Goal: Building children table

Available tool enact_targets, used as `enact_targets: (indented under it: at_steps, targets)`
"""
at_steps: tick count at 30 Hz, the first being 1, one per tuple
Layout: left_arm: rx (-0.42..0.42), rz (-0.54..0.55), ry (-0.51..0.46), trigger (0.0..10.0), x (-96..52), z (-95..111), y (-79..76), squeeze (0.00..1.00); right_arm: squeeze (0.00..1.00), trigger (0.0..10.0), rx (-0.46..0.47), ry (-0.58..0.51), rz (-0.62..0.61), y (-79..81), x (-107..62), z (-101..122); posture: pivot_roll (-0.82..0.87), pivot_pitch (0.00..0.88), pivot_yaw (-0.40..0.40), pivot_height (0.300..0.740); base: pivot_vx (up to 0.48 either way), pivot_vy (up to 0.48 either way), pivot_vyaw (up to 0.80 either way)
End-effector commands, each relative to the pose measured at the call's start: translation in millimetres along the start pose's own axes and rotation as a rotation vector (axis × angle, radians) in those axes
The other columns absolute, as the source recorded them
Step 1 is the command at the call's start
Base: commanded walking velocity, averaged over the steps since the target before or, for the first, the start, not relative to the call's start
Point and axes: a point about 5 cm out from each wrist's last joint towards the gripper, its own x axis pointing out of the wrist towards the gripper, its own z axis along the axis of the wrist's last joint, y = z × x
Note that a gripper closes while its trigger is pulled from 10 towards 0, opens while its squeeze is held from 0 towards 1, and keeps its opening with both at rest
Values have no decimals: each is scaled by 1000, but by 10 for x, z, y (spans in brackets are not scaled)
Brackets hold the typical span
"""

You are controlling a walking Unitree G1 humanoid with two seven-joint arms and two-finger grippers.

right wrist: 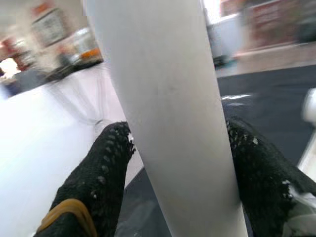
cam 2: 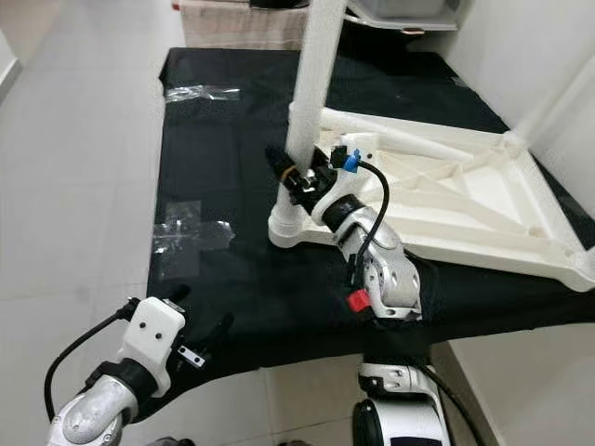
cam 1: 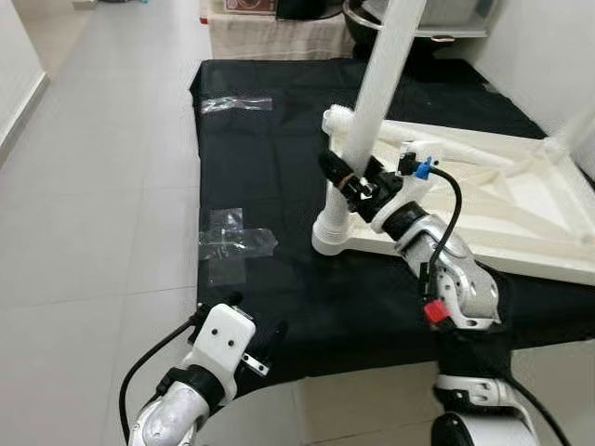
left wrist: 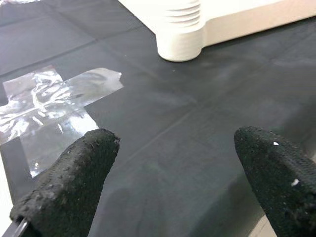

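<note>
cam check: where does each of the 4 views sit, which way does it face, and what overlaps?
Left eye view: head, looking forward and down at the black mat, upturned white tabletop and both arms.
Right eye view: same head camera's other eye, same scene.
Left wrist view: along the open left gripper at mat, clear tape and leg socket.
Right wrist view: along the right gripper, clamped on the white table leg.
Shared: leg, socket, mat.

A white table leg (cam 1: 383,88) sits between the right pincer's (cam 1: 346,178) black fingers (right wrist: 101,173). Below it are the white tabletop (cam 1: 502,200), a black cloth (cam 1: 279,149) and grey floor tiles (cam 1: 93,186).
</note>
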Motion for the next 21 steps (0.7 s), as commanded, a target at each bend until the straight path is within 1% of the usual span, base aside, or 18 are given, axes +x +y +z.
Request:
enact_targets:
  at_steps: [1,2,3,4,5,6,8,10,11,12,14,17,18,19,20,21]
  targets:
    - [-24,-10,24,10000,-8,-58,-12,0,0,10000,68,60,305,124,34,-82,116,152,-103,740,0,0,0]
    - [-26,-12,27,10000,-8,-65,-10,0,0,10000,81,72,386,115,40,-91,115,148,-102,740,0,0,0]
    - [-29,-14,28,10000,-8,-69,-14,0,0,10000,72,85,420,92,70,-111,123,139,-104,740,0,0,0]
    - [-29,-14,28,10000,-8,-69,-14,0,0,10000,72,85,420,92,70,-111,123,139,-104,740,0,0,0]
    - [-31,-18,28,10000,-7,-73,-23,0,0,10000,58,90,417,71,118,-126,133,134,-110,740,0,0,0]
    - [-30,-23,29,10000,-10,-77,-33,0,0,10000,27,101,405,69,200,-149,150,125,-114,740,0,0,0]
    - [-30,-23,29,10000,-10,-77,-33,0,0,10000,27,101,405,69,200,-149,150,125,-114,740,0,0,0]
    - [-27,-25,31,10000,-8,-81,-37,0,0,10000,-27,140,405,102,384,-156,148,137,-114,740,0,0,0]
    - [-26,-24,32,10000,-8,-81,-35,0,0,10000,-31,154,405,123,451,-148,148,137,-114,740,0,0,0]
    - [-26,-24,32,10000,-8,-81,-35,0,0,10000,-31,154,405,123,451,-148,148,137,-114,740,0,0,0]
    - [-25,-24,31,10000,-4,-78,-30,0,0,10000,-104,156,420,171,520,-124,147,135,-115,740,0,0,0]
    - [-26,-23,32,10000,-6,-81,-29,0,0,10000,-96,164,400,174,545,-128,145,134,-113,740,0,0,0]
    - [-25,-24,32,10000,-7,-81,-28,0,0,0,-92,151,334,152,571,-120,141,138,-111,740,0,0,0]
    - [-25,-24,32,10000,-7,-81,-28,0,0,0,-92,151,334,152,571,-120,141,138,-111,740,0,0,0]
    - [-26,-25,33,10000,-9,-83,-27,0,0,0,-96,140,253,100,576,-120,141,137,-110,740,0,0,0]
    - [-26,-26,34,10000,-10,-85,-26,0,0,0,-102,131,198,63,576,-120,137,136,-108,740,0,0,0]
